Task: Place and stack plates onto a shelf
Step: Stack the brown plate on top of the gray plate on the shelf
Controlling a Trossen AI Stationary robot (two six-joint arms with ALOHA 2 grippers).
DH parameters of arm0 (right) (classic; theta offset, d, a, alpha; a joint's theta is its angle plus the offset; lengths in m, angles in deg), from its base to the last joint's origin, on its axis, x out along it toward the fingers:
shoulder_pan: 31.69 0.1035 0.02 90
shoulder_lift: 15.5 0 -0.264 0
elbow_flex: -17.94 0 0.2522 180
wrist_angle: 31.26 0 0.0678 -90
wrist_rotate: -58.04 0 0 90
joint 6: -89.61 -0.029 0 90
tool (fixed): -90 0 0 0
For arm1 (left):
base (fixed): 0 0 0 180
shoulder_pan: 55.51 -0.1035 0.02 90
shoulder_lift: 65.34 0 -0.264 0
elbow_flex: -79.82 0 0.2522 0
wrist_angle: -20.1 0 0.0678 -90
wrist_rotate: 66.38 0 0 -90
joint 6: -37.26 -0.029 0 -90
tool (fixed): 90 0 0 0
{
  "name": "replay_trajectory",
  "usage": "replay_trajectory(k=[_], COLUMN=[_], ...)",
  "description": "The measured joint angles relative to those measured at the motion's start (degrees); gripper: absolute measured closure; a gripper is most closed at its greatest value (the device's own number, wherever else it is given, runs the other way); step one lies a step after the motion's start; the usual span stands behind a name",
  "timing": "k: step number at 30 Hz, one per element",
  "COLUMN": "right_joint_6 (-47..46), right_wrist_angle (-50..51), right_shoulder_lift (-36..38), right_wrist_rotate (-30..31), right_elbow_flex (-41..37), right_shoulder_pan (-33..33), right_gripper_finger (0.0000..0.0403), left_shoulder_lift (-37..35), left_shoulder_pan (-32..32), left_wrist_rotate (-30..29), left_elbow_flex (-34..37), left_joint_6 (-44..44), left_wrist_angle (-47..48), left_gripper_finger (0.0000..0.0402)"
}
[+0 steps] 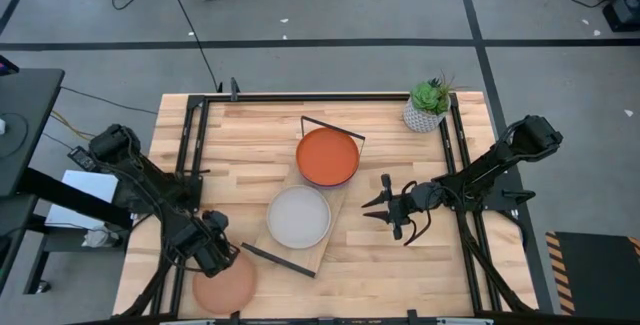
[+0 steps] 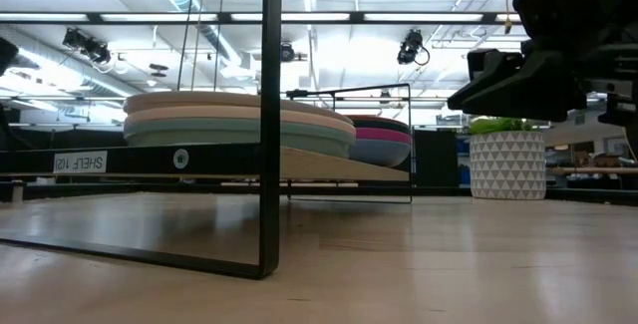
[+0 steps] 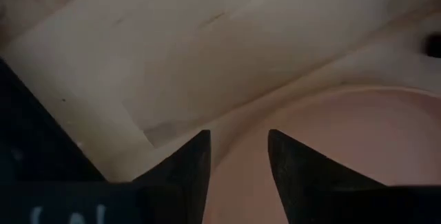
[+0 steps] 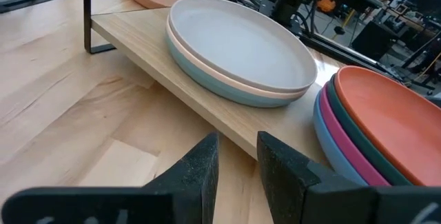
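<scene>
The shelf lies slantwise at the table's middle. An orange-topped stack of plates sits on its far end and a cream-topped stack on its near end; the right wrist view also shows both stacks. A peach plate lies flat on the table at the front left. My left gripper is open at that plate's far rim. My right gripper is open and empty, just right of the shelf, fingers pointing at it. My left gripper comes at the peach plate from above, pointing straight down; one finger stands over the plate's inside and the other outside its rim. I cannot tell whether either finger touches the plate. The plate lies flat on the table.
A white patterned pot with a green plant stands at the table's far right corner. Black wire frames rise at both shelf ends. Bare tabletop lies left of the shelf.
</scene>
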Motion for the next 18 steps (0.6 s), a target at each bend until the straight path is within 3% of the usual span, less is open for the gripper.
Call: replay_trajectory(k=[18], right_joint_6=[-0.9], right_wrist_angle=[0.1], right_shoulder_lift=[0.0], right_wrist_rotate=[-1.4], right_elbow_flex=[0.0], right_shoulder_pan=[0.0], right_gripper_finger=[0.0296], left_shoulder_lift=[2.9], left_shoulder_pan=[0.7], left_wrist_rotate=[2.5], left_elbow_flex=[1.5], left_joint_6=[-5.2], left_wrist_angle=[-3.8], left_gripper_finger=[0.0260])
